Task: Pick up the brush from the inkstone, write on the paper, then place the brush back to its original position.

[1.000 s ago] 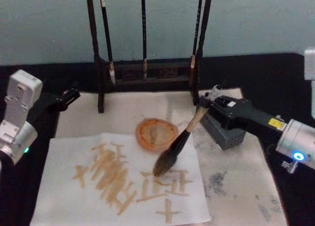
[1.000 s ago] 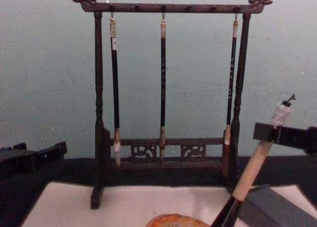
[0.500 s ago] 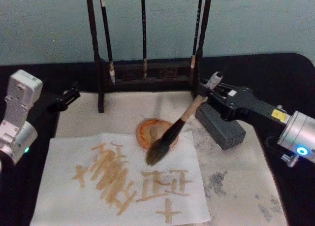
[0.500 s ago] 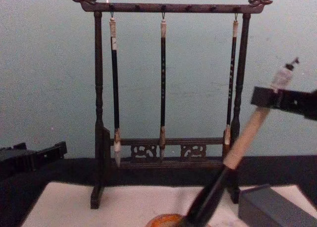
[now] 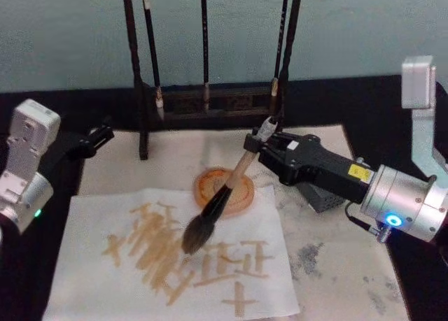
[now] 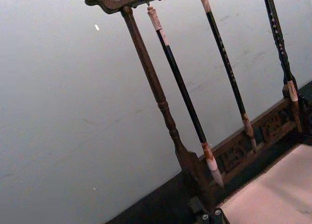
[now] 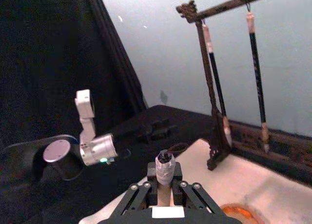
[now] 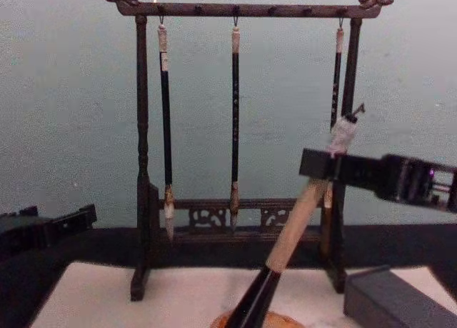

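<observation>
The brush [image 5: 220, 197], one thick calligraphy brush with bushy grey-brown bristles, hangs tilted over the middle of the paper [image 5: 84, 279], its whitish cap gripped by the closed jaws of the right gripper [image 5: 257, 145]. Whether the bristles touch the sheet cannot be told. The paper lies at the near left corner of a pale mat [image 5: 336, 265] and carries tan brush strokes, like characters but not readable. The brush's black shaft crosses one shallow round orange dish [image 5: 245, 195], its inside orange-brown, just past the paper's far edge. One dark grey block [image 5: 323, 199] sits beside the dish toward the right edge of the counter, partly behind the right arm, which bears a small yellow label [image 5: 358, 173] too small to read. At the far edge stands a dark wooden stand [image 5: 210, 98] with three slim brushes [image 5: 204, 41] hanging from it. The left gripper [image 5: 94, 138] is parked at the counter's left edge; it is open.
</observation>
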Available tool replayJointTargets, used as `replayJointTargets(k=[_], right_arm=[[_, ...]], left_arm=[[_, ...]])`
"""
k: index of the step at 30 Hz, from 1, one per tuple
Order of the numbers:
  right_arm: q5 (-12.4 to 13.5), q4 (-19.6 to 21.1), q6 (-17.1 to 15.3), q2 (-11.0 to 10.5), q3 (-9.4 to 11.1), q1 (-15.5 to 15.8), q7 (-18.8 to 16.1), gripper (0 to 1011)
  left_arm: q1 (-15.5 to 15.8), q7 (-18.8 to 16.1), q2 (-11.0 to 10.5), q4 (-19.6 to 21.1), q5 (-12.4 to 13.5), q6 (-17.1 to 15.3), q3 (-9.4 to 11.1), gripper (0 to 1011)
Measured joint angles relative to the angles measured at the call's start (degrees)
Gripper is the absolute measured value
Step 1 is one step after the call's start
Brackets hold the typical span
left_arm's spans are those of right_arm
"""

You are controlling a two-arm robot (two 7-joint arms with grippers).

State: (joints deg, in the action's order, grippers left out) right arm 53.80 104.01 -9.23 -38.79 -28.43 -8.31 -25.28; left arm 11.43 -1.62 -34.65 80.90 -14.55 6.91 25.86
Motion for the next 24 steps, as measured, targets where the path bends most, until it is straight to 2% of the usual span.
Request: replayJointTargets(k=[8, 24], right_arm=[[-0.1, -2.0, -0.4, 0.0, 0.1, 0.1, 0.9, 164], [2.1, -3.8, 0.8, -2.3, 4.8, 3.4, 2.6, 164]], left_arm=[[0.0, 0.0, 0.0, 0.0, 0.0, 0.0, 0.0, 1002], [0.0, 0.0, 0.0, 0.0, 0.0, 0.0, 0.0, 1002]])
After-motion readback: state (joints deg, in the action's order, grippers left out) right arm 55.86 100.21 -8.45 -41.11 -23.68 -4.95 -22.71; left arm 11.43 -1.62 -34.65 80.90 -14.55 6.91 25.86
